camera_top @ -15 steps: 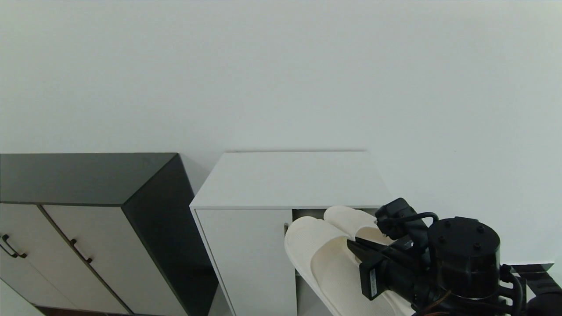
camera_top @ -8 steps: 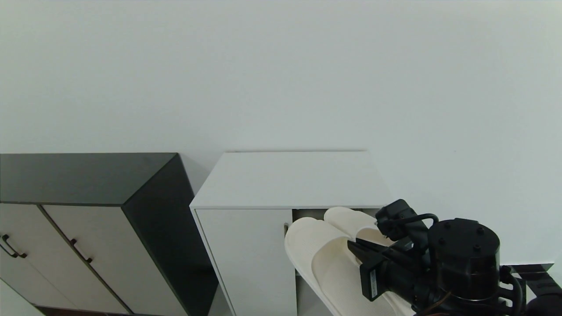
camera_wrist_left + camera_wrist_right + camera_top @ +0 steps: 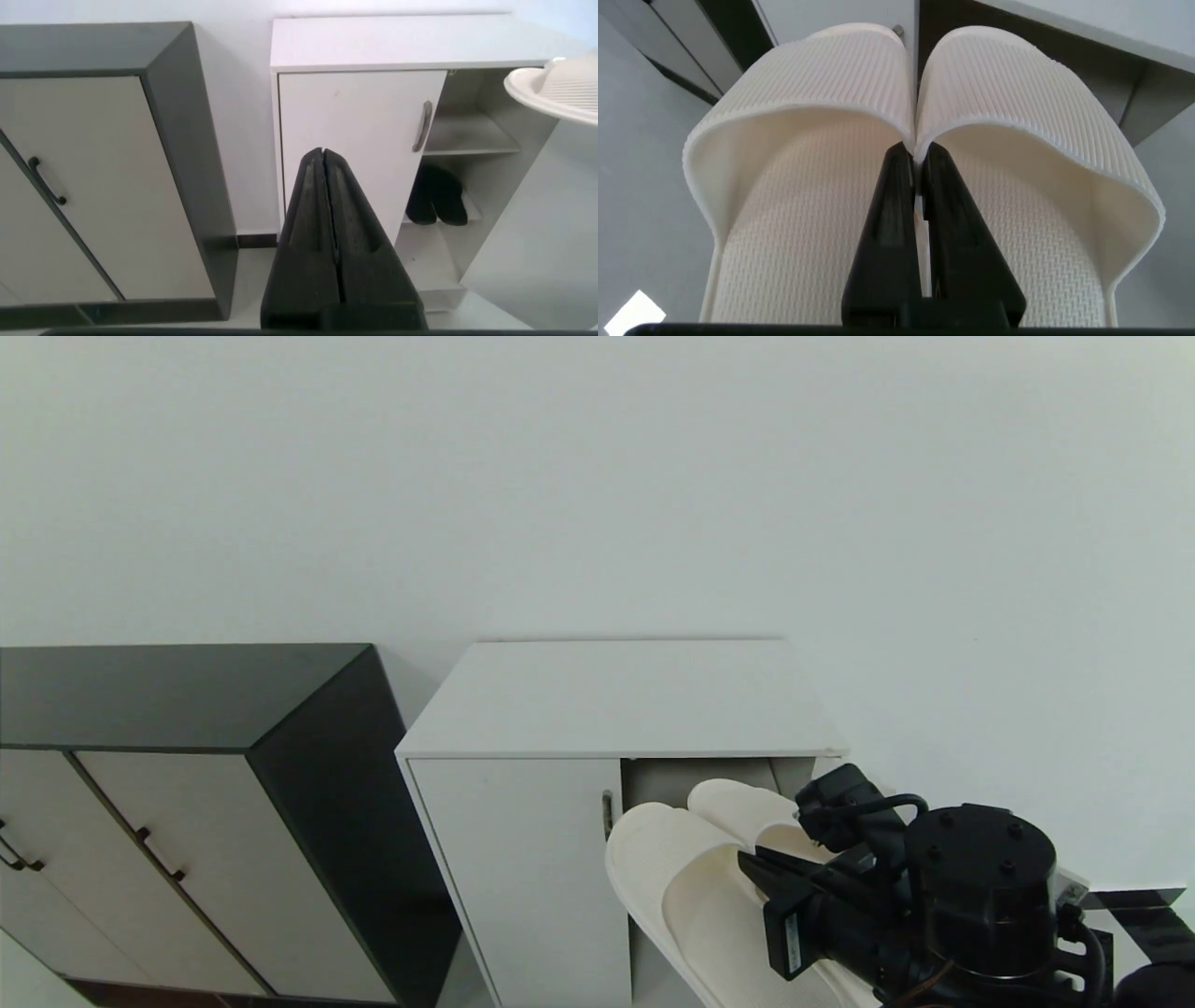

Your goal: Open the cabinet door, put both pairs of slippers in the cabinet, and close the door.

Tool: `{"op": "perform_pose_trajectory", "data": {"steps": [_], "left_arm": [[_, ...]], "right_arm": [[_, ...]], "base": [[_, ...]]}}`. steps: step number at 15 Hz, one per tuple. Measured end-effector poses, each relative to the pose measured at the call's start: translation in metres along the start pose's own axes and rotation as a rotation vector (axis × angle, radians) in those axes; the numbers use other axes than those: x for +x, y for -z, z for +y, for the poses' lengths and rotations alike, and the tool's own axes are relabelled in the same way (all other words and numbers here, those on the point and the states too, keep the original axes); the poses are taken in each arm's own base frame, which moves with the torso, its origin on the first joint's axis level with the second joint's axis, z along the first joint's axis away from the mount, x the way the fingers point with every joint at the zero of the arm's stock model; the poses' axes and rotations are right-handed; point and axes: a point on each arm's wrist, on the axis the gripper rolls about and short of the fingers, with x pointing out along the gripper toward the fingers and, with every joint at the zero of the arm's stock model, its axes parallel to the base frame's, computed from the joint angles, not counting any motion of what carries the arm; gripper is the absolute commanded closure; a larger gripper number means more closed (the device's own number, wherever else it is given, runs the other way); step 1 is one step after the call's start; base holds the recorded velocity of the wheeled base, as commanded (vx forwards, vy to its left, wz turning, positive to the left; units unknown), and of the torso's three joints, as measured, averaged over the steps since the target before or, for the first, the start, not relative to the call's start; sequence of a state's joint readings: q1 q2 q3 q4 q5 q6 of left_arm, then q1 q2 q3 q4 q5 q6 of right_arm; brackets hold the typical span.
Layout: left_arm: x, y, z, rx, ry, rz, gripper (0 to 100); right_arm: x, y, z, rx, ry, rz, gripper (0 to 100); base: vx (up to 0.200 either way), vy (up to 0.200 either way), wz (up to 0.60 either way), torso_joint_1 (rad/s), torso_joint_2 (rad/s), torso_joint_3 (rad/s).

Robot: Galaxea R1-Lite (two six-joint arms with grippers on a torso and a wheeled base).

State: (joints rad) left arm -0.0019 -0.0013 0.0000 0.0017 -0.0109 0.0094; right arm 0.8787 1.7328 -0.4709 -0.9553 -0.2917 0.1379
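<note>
My right gripper [image 3: 749,861] is shut on a pair of cream slippers [image 3: 672,873], pinching their inner edges together [image 3: 915,149]. The pair hangs toes-up in front of the white cabinet [image 3: 616,700], just outside its open right compartment [image 3: 695,775]. The cabinet's left door [image 3: 523,868] is closed. In the left wrist view, a pair of dark slippers [image 3: 439,198] lies low inside the open compartment, under a shelf [image 3: 467,140]. The tip of a cream slipper [image 3: 561,84] shows beside it. My left gripper [image 3: 323,154] is shut and empty, held back from the cabinet front.
A black cabinet [image 3: 187,695] with pale doors and dark handles stands directly left of the white one. The white cabinet's open right door [image 3: 542,252] swings out beside the compartment. A plain wall runs behind both.
The head camera has shifted: both cabinets sit higher in the picture and more of the open compartment shows. The right gripper still holds the cream slippers in much the same spot.
</note>
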Motion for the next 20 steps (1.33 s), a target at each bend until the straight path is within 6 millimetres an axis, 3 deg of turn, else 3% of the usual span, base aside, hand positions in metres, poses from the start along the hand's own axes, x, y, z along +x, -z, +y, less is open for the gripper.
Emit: {"op": "perform_pose_trajectory", "data": {"steps": [20], "left_arm": [[0.0, 0.0, 0.0, 0.0, 0.0, 0.0, 100]], "right_arm": [[0.0026, 0.0078, 0.0013, -0.011, -0.004, 0.015, 100]], "base": [[0.0, 0.0, 0.0, -0.201, 0.51, 0.3]]}}
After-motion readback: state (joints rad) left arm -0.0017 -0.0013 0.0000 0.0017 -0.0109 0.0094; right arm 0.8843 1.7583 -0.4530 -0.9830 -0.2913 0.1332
